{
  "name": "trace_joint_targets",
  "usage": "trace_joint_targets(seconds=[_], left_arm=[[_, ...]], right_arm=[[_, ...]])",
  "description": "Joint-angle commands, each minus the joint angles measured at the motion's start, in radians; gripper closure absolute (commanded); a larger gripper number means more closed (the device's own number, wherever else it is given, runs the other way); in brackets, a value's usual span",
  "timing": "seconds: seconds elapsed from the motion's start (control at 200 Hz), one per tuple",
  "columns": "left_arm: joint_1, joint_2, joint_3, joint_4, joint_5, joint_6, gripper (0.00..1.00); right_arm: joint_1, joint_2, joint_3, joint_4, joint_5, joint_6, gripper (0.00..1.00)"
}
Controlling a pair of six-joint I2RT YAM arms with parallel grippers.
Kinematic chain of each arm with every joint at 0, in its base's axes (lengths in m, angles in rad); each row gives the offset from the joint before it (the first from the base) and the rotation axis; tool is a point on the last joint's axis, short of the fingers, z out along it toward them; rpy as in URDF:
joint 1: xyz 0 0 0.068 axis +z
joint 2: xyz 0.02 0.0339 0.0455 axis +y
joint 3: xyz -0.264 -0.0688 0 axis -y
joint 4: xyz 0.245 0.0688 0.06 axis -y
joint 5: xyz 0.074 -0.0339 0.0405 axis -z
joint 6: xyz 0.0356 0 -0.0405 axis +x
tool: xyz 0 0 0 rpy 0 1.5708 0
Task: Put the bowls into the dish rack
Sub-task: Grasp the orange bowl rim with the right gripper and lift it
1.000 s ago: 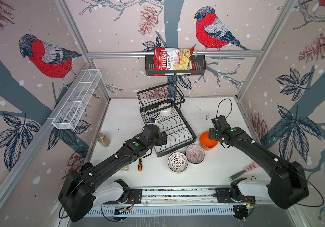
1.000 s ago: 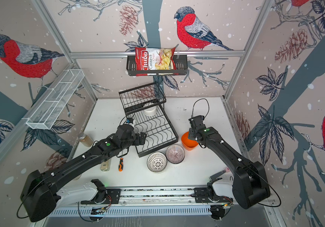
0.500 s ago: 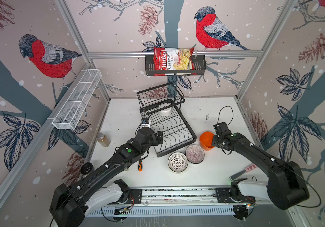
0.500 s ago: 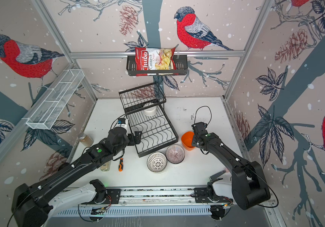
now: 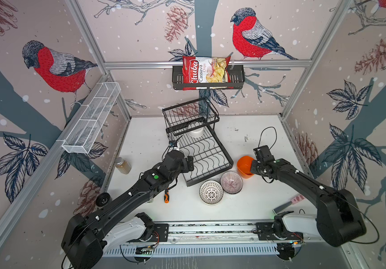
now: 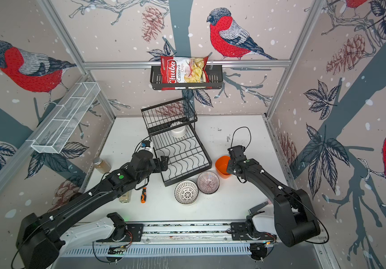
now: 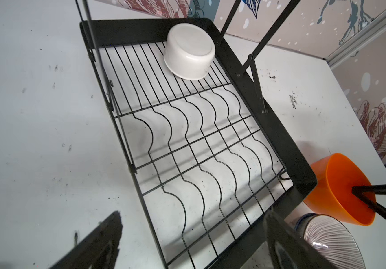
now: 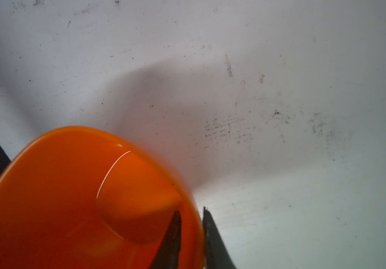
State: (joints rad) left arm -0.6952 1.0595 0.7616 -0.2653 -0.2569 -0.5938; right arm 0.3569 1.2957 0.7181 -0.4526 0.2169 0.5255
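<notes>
Right tool [image 8: 191, 212] now tight on orange bowl [image 8: 70, 198]

A jar [image 5: 123, 165] stood at the worktop's [image 5: 245, 205] left edge; a screwdriver [image 5: 166, 196] lay nearer the front. A chips bag [image 5: 205, 72] sat in a basket [image 5: 237, 76] above the back edge, a mesh tray [image 5: 91, 117] above the left.

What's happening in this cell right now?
Bowls are being loaded into the dish rack. The right gripper has its jaws shut on the rim of the orange bowl, beside the rack. The left gripper hovers by the rack, jaws open and empty. One white bowl sits upside down in the rack; a black-and-white bowl and a purple-striped bowl wait on the table.
</notes>
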Motion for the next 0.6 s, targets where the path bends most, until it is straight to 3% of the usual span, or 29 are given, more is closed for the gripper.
trace_joint_targets(seconds=[0.0,0.105,0.595], left_arm=[[0.002,0.013,0.019,0.037,0.038,0.034,0.06],[0.003,0.017,0.027,0.041,0.039,0.05,0.06],[0.006,0.022,0.02,0.066,0.086,0.081,0.07]], right_arm=[[0.0,-0.002,0.01,-0.007,0.026,0.019,0.91],[0.001,0.005,0.017,-0.008,0.036,0.03,1.0],[0.017,-0.039,0.166,-0.078,0.14,0.0,1.0]])
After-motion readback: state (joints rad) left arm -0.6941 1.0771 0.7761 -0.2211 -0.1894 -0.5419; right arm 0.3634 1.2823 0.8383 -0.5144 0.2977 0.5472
